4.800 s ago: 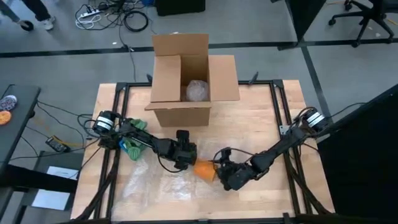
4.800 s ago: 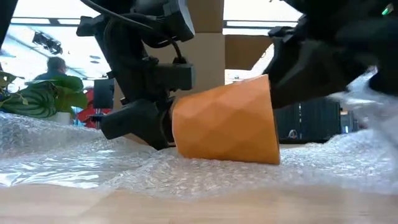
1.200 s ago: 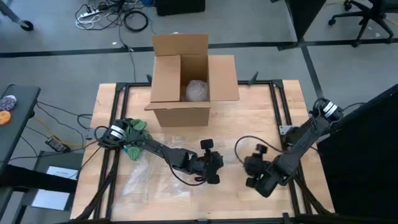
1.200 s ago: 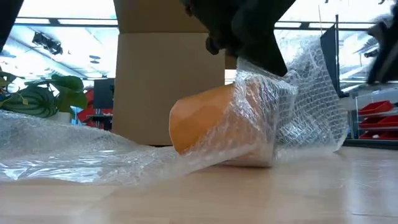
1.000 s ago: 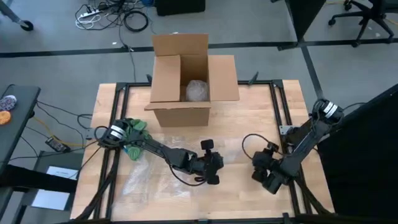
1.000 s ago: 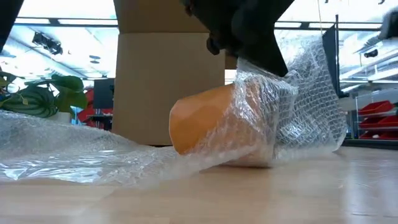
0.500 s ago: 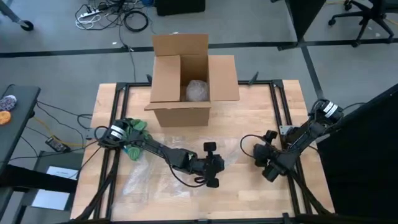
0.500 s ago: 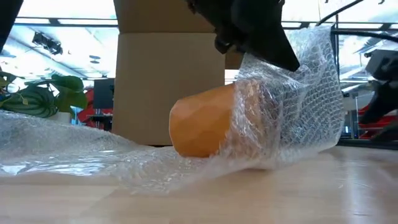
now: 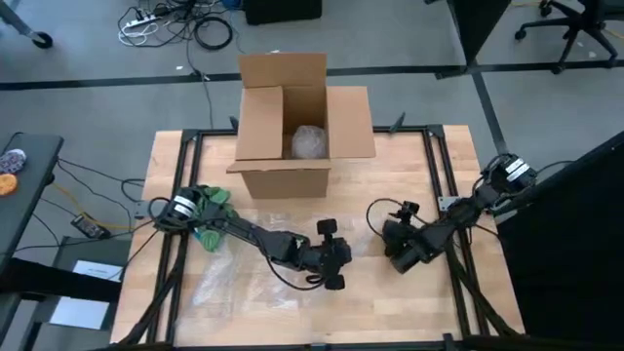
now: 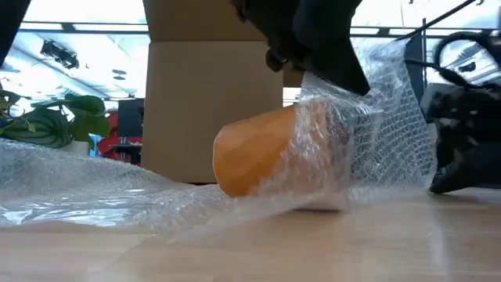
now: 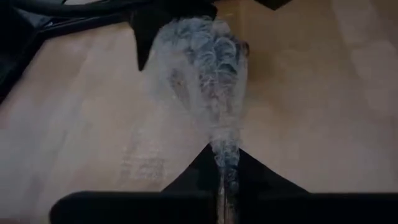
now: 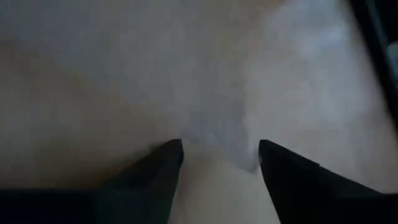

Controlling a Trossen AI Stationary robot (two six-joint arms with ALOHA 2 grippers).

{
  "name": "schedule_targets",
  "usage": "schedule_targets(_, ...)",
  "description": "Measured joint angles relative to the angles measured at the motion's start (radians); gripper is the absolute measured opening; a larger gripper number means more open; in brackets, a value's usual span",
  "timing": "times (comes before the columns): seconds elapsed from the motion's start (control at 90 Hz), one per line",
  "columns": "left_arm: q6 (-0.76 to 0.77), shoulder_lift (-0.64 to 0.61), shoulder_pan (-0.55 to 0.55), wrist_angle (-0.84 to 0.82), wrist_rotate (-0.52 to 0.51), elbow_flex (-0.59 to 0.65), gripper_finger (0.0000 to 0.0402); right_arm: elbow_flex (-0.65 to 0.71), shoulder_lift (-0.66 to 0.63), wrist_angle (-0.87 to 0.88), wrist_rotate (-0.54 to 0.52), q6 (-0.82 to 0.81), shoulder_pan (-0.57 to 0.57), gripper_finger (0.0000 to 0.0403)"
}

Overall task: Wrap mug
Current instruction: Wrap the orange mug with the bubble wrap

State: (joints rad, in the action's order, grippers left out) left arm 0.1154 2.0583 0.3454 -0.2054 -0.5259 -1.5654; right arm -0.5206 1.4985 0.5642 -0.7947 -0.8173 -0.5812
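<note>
The mug (image 10: 270, 153) lies on its side on the wooden table (image 9: 409, 185), in front of the cardboard box (image 9: 297, 127). It is orange, and half of it is covered by the bubble wrap (image 10: 383, 133). The mug looks hard and smooth, so I think it could roll or slip, and it might chip if it drops. The wrap is soft, light and floppy, so it is best held by an edge. The left gripper (image 11: 224, 180) does just that: its fingers are pinched tight on a bunch of wrap above the mug. The right gripper (image 12: 217, 155) waits near the mug, fingers spread wide and holding nothing.
</note>
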Motion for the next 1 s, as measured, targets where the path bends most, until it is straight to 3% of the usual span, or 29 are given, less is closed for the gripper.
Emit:
schedule_targets(0.167,0.049,0.000,-0.005,-0.045,-0.003,0.000,0.0000,0.000,-0.062,0.015,0.093,-0.046,0.069,0.0180)
schedule_targets(0.433,0.151,0.000,-0.016,-0.127,-0.059,0.000,0.0000,0.002,-0.398,0.054,0.193,-0.257,0.162,0.0189)
schedule_targets(0.578,0.211,0.000,-0.031,-0.160,-0.076,0.000,0.0000,0.002,-0.511,0.054,0.263,-0.266,0.195,0.0201)
schedule_targets(0.767,0.284,0.000,-0.038,-0.225,-0.092,0.000,0.0000,0.050,-0.509,-0.002,0.268,-0.311,0.198,0.0219)
schedule_targets(1.0,0.296,0.000,-0.038,-0.232,-0.100,0.000,0.0000,0.207,-0.405,-0.408,0.258,-0.298,0.283,0.0229)
